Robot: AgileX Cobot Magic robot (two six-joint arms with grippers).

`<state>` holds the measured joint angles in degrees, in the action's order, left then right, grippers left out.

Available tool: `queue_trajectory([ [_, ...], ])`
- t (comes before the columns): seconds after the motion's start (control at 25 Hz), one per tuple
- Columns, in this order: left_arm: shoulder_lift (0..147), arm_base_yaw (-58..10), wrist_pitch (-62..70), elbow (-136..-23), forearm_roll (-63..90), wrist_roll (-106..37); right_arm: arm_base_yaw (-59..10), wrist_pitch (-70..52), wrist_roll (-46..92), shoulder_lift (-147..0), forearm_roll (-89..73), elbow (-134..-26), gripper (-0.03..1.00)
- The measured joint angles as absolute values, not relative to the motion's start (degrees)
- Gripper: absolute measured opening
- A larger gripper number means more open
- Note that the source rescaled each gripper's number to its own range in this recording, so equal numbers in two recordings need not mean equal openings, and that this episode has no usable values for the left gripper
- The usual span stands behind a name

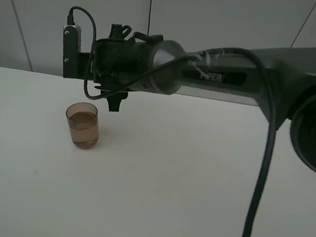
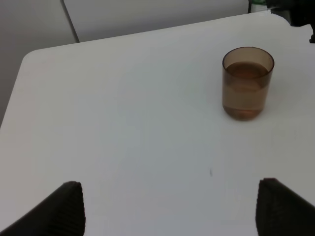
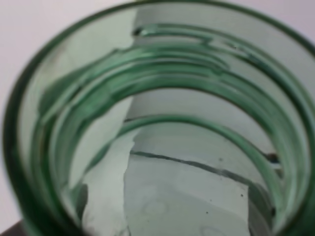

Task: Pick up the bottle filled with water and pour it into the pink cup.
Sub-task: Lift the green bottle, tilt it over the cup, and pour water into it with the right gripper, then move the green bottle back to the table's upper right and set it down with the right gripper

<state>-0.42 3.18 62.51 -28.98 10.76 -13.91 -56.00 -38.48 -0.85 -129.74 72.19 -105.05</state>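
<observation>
White table (image 1: 163, 207), cup (image 1: 82, 124) left; right claw (image 1: 103, 66) clamped on bottle (image 3: 157, 147), probably light, slick, squashy, so grip mid-body; left claw (image 2: 167, 206) open.

- The bottle (image 3: 162, 83) I see up close is translucent green plastic, glossy, with moulded ridges round its neck.
- The cup (image 2: 247, 83) is translucent brownish-pink plastic, smooth and shiny.
- The table (image 2: 138, 123) looks white, matt and smooth.
- My left fingers (image 2: 69, 209) are black, matt and finely ribbed.
- The arm (image 1: 281, 77) has a smooth dark grey shell with a dull sheen; its cable (image 1: 264, 169) is black and looks rubbery.
</observation>
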Motion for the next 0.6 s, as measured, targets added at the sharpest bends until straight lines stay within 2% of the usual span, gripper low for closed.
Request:
queue_trajectory([
  [0.28,-0.4,3.2,62.5,-29.0,10.8,-13.9,-52.9,-39.4,-4.2,-122.2,59.8,-105.1,0.0],
  [0.6,-0.4,3.2,62.5,-29.0,10.8,-13.9,-45.2,-43.9,-4.3,-115.8,43.0,-105.1,0.0],
])
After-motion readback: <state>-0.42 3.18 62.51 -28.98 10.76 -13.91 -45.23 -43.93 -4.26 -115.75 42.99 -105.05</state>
